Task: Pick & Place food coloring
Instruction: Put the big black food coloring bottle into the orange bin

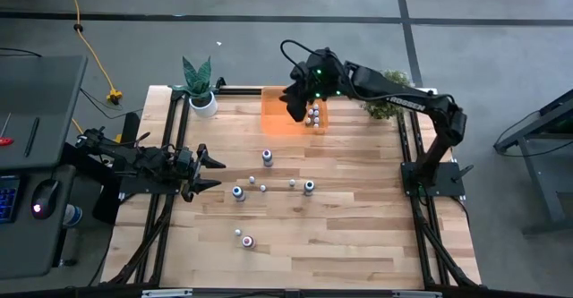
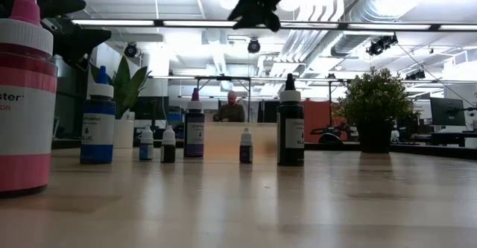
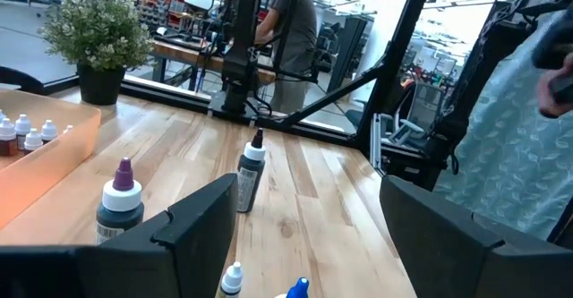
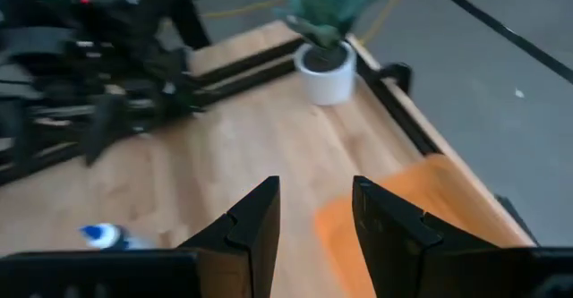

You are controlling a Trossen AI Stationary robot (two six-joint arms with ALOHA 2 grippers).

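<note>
Several food coloring bottles stand upright on the wooden table: a dark one with a purple cap, a blue one, a black one, a pink one and tiny whitish droppers. More small bottles stand inside the orange tray. My right gripper hovers over the tray, partly open and empty. My left gripper waits near the table's left edge, partly open, facing the bottles.
A white pot with a green plant stands at the far left corner and a bushy plant at the far right. Bare wood lies toward the near and right sides. A person stands in the room beyond the table.
</note>
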